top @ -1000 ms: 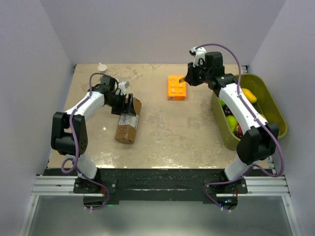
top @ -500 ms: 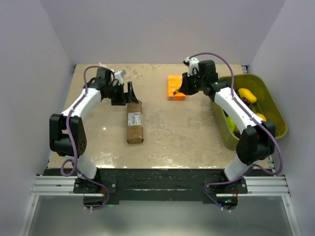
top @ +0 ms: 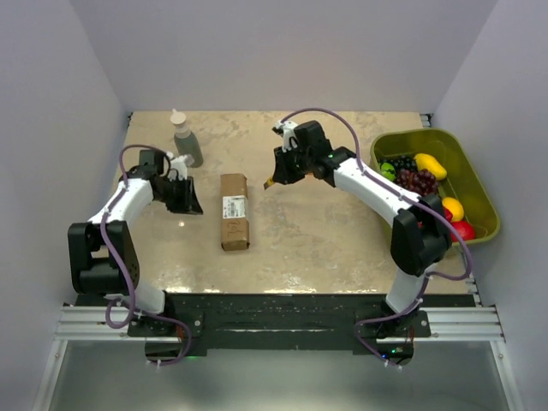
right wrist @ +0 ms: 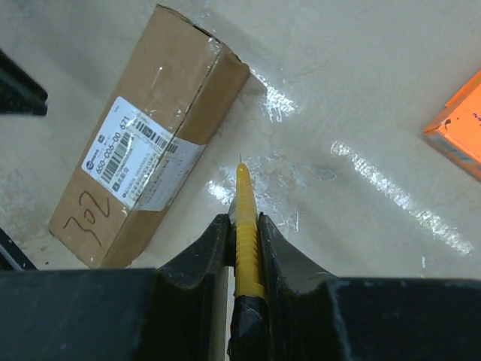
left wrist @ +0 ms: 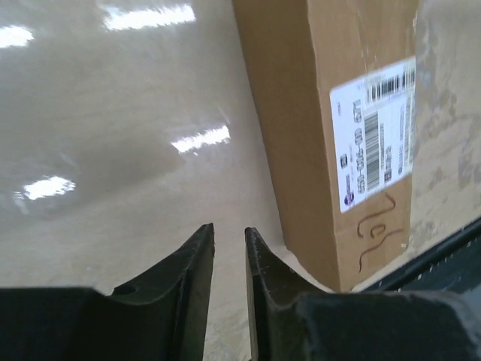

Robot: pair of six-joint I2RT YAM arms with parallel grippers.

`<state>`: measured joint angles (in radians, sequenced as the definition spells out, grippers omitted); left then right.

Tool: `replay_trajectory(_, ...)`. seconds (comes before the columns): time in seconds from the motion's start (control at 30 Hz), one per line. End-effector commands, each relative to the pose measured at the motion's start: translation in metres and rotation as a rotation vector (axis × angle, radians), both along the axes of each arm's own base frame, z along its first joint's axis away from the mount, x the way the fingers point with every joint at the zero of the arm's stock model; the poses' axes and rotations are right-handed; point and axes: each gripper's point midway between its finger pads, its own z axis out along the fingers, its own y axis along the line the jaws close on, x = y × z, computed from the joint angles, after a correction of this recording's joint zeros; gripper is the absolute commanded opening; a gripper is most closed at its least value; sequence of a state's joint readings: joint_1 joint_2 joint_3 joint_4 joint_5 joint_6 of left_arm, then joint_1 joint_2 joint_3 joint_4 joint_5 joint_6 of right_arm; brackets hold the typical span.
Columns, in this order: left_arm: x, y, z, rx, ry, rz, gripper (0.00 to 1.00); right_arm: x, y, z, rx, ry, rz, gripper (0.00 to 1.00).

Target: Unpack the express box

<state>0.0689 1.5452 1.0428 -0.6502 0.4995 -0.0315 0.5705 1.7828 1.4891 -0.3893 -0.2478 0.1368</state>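
On the left-centre of the counter [top: 325, 231] lies the express box [top: 235, 211], flat, its long axis running from the near edge toward the far edge, white label [right wrist: 139, 154] facing up. Flaps appear closed in every view.

Left hand [left wrist: 228, 235]: the overhead view places it just left of the box and apart from it. Only its own wrist camera settles the state. The two fingers stand close together with a slim gap, bare counter shows through the gap, and nothing is held. The same camera shows one long side of the box and the barcode on the label.

Right hand [right wrist: 242, 222]: the overhead view places it just beyond the far right corner of the box, tilted down toward it. Its wrist camera shows the fingers clamped on a yellow tool [right wrist: 244, 195] with a fine pointed tip. The tip is over bare counter beside the box. Whether it touches the surface cannot be told.

Seen from both wrists: handwritten figures on the box top beside the label. Seen from the right wrist: the corner of an orange box [right wrist: 458, 124] at the right edge of that view. The overhead view shows only a sliver of the orange box.

Seen from overhead only: a bottle [top: 185, 142] upright near the far left corner, and a green bin [top: 469, 175] of fruit along the right edge.
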Motion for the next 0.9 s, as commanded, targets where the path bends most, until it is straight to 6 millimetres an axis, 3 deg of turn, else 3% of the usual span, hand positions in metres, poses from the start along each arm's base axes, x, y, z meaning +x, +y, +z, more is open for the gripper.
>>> replay_trajectory(0.0,-0.015,-0.023,0.004,-0.037,-0.058,-0.155,0.32,0.033,0.000,0.020,0.053,-0.031,-0.142,0.00)
replay_trajectory(0.07,-0.009,-0.023,0.010,-0.033,-0.111,-0.161,0.39,0.036,0.001,0.025,0.070,-0.033,-0.154,0.00)
replay_trajectory(0.1,-0.006,-0.025,0.022,-0.039,-0.163,-0.174,0.53,0.037,0.001,0.028,0.073,-0.039,-0.161,0.00)
replay_trajectory(0.2,0.004,-0.032,0.046,-0.082,-0.247,-0.150,0.76,0.046,-0.010,0.047,0.110,-0.064,-0.249,0.00)
replay_trajectory(0.23,0.004,-0.034,0.047,-0.101,-0.246,-0.148,0.79,0.049,-0.015,0.048,0.136,-0.048,-0.282,0.00)
replay_trajectory(0.37,-0.009,-0.057,0.031,-0.277,-0.046,-0.069,0.81,0.047,-0.011,0.048,0.173,-0.021,-0.256,0.00)
replay_trajectory(0.43,-0.021,-0.066,0.012,-0.331,0.058,-0.050,0.78,0.042,-0.009,0.044,0.166,-0.016,-0.223,0.00)
replay_trajectory(0.5,-0.023,-0.076,0.006,-0.420,0.110,-0.024,0.74,0.042,-0.014,0.041,0.147,-0.024,-0.230,0.00)
replay_trajectory(0.57,-0.032,-0.099,0.004,-0.520,0.159,-0.066,0.73,0.041,-0.018,0.044,0.128,-0.042,-0.218,0.00)
replay_trajectory(0.67,-0.027,-0.119,0.009,-0.626,0.179,-0.094,0.73,0.046,-0.028,0.046,0.125,-0.052,-0.216,0.00)
replay_trajectory(0.83,-0.022,-0.155,0.049,-0.763,0.177,-0.247,0.77,0.074,-0.053,0.050,0.187,-0.042,-0.294,0.00)
replay_trajectory(0.87,-0.031,-0.162,0.042,-0.760,0.219,-0.291,0.78,0.080,-0.051,0.054,0.213,-0.065,-0.280,0.00)
